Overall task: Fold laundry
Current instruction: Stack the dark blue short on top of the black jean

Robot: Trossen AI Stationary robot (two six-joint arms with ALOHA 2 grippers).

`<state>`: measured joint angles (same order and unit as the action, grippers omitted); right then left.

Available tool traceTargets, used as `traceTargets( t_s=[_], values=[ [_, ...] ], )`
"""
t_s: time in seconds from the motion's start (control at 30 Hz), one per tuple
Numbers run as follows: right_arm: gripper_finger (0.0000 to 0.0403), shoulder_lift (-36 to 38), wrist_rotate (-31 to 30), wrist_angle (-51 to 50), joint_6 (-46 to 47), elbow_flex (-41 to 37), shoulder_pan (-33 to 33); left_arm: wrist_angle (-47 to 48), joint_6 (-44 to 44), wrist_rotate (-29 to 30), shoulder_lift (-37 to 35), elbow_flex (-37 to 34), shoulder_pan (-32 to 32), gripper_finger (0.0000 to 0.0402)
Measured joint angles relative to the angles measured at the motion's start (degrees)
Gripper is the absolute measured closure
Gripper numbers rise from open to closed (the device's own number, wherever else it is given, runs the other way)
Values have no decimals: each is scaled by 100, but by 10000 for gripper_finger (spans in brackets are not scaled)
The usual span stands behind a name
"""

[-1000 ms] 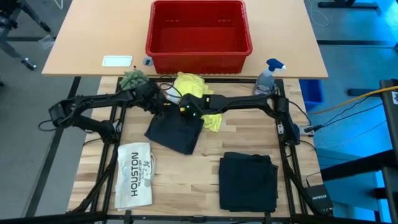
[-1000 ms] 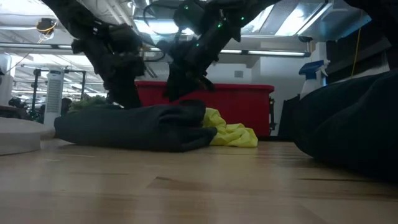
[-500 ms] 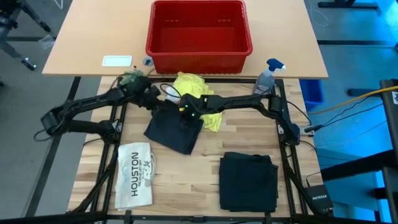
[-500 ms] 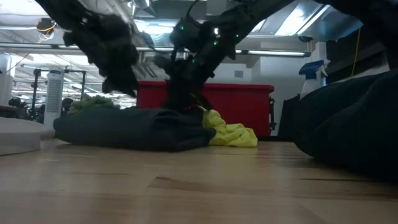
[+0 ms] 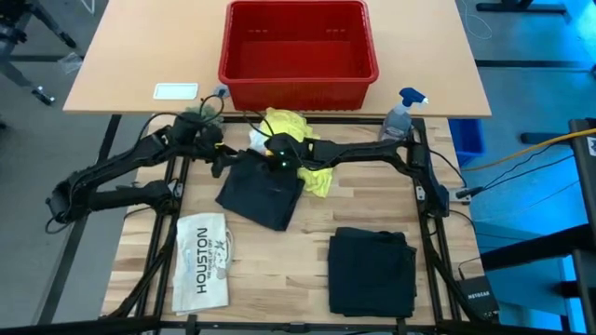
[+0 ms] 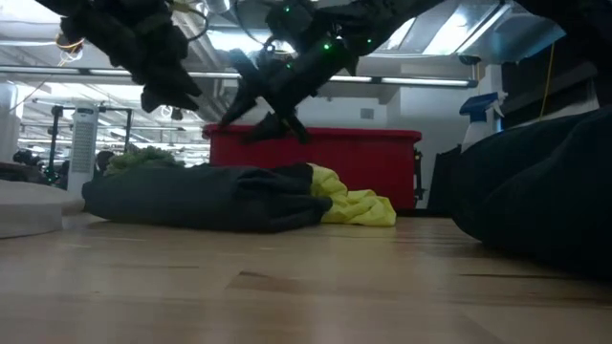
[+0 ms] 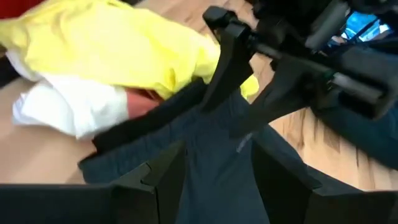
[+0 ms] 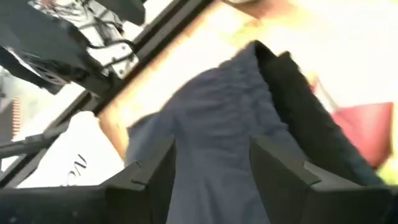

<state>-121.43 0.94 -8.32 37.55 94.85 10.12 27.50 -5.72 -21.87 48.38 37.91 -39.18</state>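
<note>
Lettering "HOUSTON" readable on flat white item (image 5: 201, 262), table's front left. Left gripper (image 5: 216, 154) above dark folded trousers' (image 5: 264, 193) far edge, fingers apart, empty. Right gripper (image 5: 264, 149) just beside, spread, empty. Yellow T-shirt (image 5: 291, 127) partly hidden under right arm. White cloth (image 7: 65, 109), pink cloth (image 7: 142, 102) peek from under T-shirt. Second dark fold (image 5: 372, 272) front right.
</note>
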Motion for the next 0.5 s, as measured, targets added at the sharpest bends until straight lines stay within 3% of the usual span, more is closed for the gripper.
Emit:
traceTargets(
  t_s=[0.5],
  values=[
    [207, 0, -180, 182, 314, 0, -118, 322, 110, 0, -151, 0, 11, 229]
  ],
)
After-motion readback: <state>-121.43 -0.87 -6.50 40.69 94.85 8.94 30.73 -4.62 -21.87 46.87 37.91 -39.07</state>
